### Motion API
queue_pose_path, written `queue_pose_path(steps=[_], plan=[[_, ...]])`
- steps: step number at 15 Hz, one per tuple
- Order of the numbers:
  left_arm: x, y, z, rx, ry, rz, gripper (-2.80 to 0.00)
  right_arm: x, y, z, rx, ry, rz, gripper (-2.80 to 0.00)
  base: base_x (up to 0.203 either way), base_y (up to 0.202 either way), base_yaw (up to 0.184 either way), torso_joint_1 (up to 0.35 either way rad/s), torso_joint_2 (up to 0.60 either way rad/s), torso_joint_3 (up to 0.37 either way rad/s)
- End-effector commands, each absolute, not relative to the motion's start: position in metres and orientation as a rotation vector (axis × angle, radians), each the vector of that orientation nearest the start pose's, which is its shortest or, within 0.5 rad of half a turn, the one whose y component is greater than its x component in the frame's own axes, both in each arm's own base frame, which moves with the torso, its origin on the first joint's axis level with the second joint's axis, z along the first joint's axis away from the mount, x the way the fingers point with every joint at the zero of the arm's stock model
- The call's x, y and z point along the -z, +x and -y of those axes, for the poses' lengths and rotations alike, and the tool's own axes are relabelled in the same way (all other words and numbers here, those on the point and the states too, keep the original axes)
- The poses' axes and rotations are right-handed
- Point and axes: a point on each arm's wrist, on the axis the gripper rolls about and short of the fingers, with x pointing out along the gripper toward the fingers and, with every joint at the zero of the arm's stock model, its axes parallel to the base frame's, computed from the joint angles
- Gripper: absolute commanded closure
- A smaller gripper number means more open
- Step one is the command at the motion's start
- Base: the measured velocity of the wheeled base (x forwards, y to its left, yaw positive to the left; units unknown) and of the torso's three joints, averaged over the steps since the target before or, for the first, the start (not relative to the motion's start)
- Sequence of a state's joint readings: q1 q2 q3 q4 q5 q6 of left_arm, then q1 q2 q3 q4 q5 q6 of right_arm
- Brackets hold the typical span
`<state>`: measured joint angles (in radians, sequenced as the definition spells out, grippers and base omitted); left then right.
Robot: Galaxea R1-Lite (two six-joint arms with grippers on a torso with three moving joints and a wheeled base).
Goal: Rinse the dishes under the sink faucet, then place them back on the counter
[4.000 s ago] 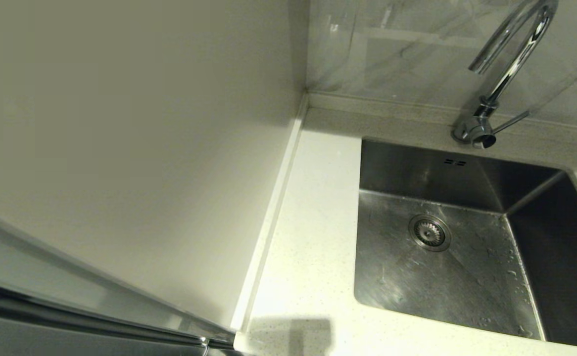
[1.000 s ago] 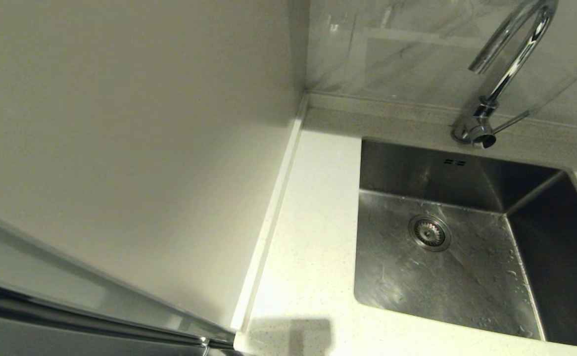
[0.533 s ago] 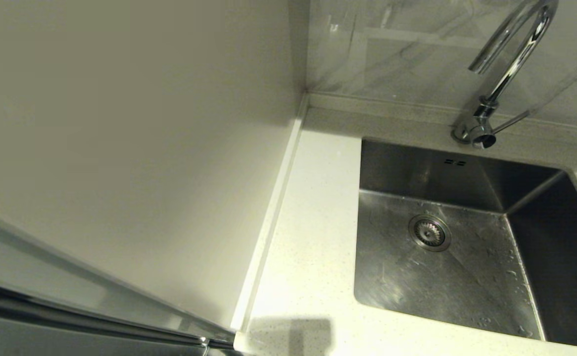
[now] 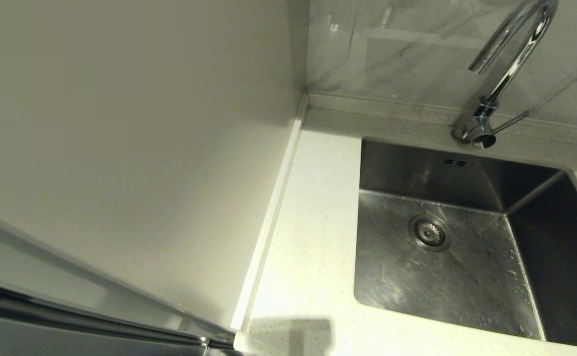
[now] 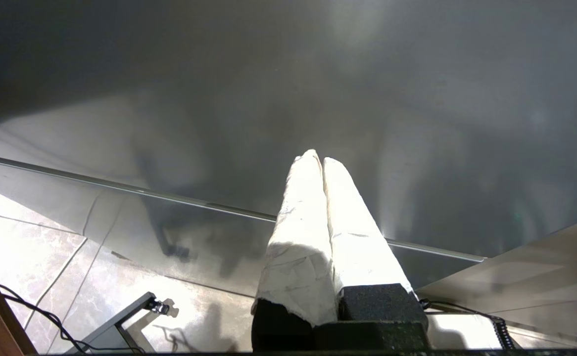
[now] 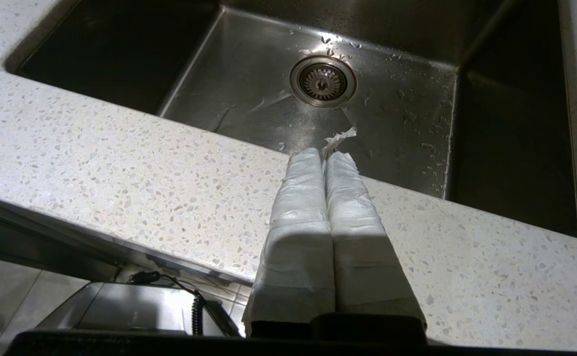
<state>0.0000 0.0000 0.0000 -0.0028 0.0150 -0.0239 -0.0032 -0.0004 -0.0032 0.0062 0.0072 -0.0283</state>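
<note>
The stainless sink (image 4: 466, 287) lies at the right of the head view, its drain (image 4: 429, 232) bare and its floor spotted with water. The chrome faucet (image 4: 508, 59) arches over the sink's far rim. No water runs from it. The dishes are out of view in every frame. Neither arm shows in the head view. My right gripper (image 6: 324, 155) is shut with nothing in it, hovering over the speckled counter (image 6: 120, 163) at the sink's near edge. My left gripper (image 5: 316, 159) is shut and empty, low down facing a dark cabinet front (image 5: 417, 99).
A plain cream wall panel (image 4: 135, 148) fills the left of the head view. A strip of counter (image 4: 313, 237) runs between it and the sink. A marbled backsplash (image 4: 392, 54) stands behind the faucet. Cables lie on the tiled floor (image 5: 36, 247) below.
</note>
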Motion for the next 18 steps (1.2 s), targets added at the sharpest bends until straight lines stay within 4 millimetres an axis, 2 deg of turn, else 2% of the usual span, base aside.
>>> queue_pose_path(steps=[1,18], plan=[[-0.0757,-0.0230,-0.0003,-0.015,-0.025,0.006,0.00,-0.0757,-0.0230,-0.0002,-0.005,-0.029,-0.003,0.00,0.000,0.000,0.000,0.000,0.00,0.000],[-0.0757,-0.0230,-0.0003,-0.015,-0.025,0.006,0.00,-0.0757,-0.0230,-0.0002,-0.005,-0.029,-0.003,0.00,0.000,0.000,0.000,0.000,0.00,0.000]])
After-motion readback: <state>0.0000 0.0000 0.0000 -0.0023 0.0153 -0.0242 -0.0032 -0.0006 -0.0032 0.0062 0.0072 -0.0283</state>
